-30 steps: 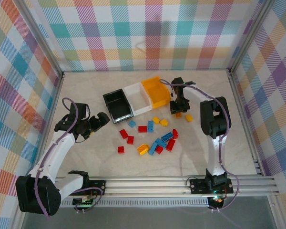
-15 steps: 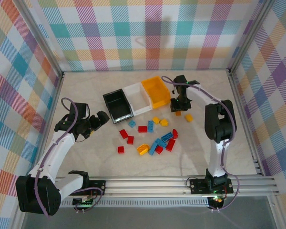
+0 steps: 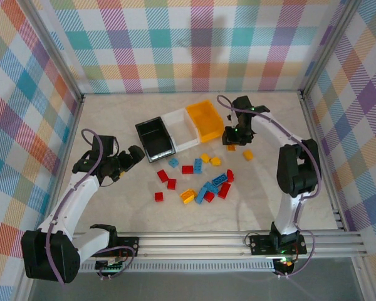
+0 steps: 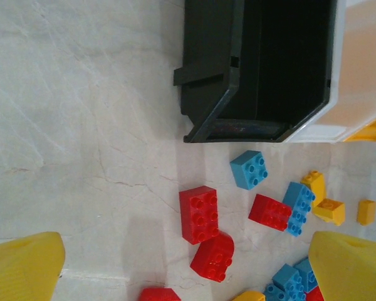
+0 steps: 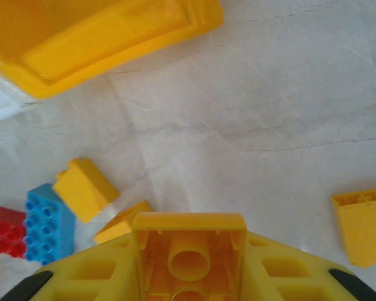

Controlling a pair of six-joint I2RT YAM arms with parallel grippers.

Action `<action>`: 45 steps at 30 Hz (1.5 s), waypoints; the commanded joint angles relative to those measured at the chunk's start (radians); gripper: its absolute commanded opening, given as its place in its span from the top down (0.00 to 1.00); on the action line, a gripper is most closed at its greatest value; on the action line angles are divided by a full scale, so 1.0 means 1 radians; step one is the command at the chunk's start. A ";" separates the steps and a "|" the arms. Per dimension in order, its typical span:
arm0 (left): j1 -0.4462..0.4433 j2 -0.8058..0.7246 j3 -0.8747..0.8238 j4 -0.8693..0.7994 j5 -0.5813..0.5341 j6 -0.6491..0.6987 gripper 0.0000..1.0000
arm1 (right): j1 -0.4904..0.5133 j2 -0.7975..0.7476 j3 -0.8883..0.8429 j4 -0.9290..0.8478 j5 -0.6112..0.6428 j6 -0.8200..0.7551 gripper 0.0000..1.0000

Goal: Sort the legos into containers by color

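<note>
My right gripper (image 3: 232, 140) is shut on a yellow lego (image 5: 189, 241), held hollow underside up well above the table, beside the yellow container's (image 3: 205, 120) right front corner. The black container (image 3: 155, 139), white container (image 3: 182, 128) and yellow one stand joined in a slanted row. Red, blue and yellow legos lie scattered in front of them, among them a red brick (image 4: 199, 214), a rounded red one (image 4: 212, 256) and a blue one (image 4: 249, 169). My left gripper (image 3: 128, 160) hangs open left of the black container, its yellow fingers (image 4: 19, 269) wide apart with nothing between them.
A loose yellow brick (image 3: 248, 155) lies right of the held one, and two more yellow bricks (image 3: 210, 159) lie to its left. Checkered walls and metal rails (image 3: 319, 157) close in the table on three sides. Bare marble surface (image 3: 113, 119) lies at the back left.
The right arm's elbow has swung to the right while its gripper, holding the yellow lego, lifted up from the table. The left arm has stayed put.
</note>
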 commanded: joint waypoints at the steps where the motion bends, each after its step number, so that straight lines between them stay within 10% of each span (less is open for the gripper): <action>1: -0.022 0.018 -0.004 0.042 0.037 -0.017 0.00 | -0.003 -0.063 -0.016 0.003 -0.092 0.040 0.65; 15: -0.073 0.084 0.032 0.072 0.058 0.001 0.00 | 0.018 -0.104 0.050 0.075 -0.295 0.178 0.65; 45: -0.072 0.002 0.015 -0.033 0.030 0.032 0.00 | 0.251 0.417 0.670 -0.098 -0.176 0.137 0.66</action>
